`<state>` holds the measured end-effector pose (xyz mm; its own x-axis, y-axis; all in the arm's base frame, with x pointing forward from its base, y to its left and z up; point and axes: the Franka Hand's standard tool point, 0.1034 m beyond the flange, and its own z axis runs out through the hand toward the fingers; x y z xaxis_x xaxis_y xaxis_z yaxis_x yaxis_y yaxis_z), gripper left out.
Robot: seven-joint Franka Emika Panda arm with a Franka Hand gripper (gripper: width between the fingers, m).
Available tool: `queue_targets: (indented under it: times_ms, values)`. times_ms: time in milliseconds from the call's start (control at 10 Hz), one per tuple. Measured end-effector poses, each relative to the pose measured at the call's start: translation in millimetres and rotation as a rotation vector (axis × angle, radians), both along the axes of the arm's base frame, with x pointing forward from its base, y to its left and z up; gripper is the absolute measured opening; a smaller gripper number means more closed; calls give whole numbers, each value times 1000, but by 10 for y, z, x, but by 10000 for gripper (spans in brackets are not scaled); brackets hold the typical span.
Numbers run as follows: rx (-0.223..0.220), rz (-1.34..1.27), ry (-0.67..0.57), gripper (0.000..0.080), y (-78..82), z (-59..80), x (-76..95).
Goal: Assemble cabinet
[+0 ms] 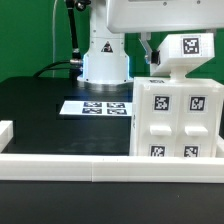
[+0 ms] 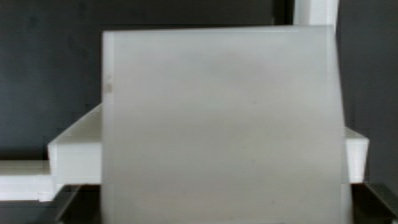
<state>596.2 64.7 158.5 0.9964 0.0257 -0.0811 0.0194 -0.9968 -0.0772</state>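
Your cabinet (image 1: 178, 118) stands on the black table (image 1: 40, 100), at the exterior view's right. It is upright, and you can see 4 black-and-white tags on its front. A smaller white block (image 1: 186, 50) with 1 tag sits on top of it.

Your gripper (image 1: 150, 55) hangs down from the arm above the cabinet's top, over the small block. The small block is between its fingers. It holds the block, with its fingers apart.

In the wrist view, a big white slab (image 2: 214, 110) fills the middle, very near and blurred. It is the small block.

The marker board (image 1: 100, 106) lies flat near the robot base (image 1: 105, 60). A long low white rail (image 1: 60, 160) runs along the front, just before the cabinet.
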Motion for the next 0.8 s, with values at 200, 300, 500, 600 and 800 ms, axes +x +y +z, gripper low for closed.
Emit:
queue_targets:
  times_ms: [200,300,500,600,800]
  values:
    - [1,2,24,563,33,19,13]
    - [2,5,40,563,44,14,57]
    - [2,6,46,563,36,-17,97]
    - [2,6,48,563,14,-30,96]
    - [33,15,40,563,-42,-53,98]
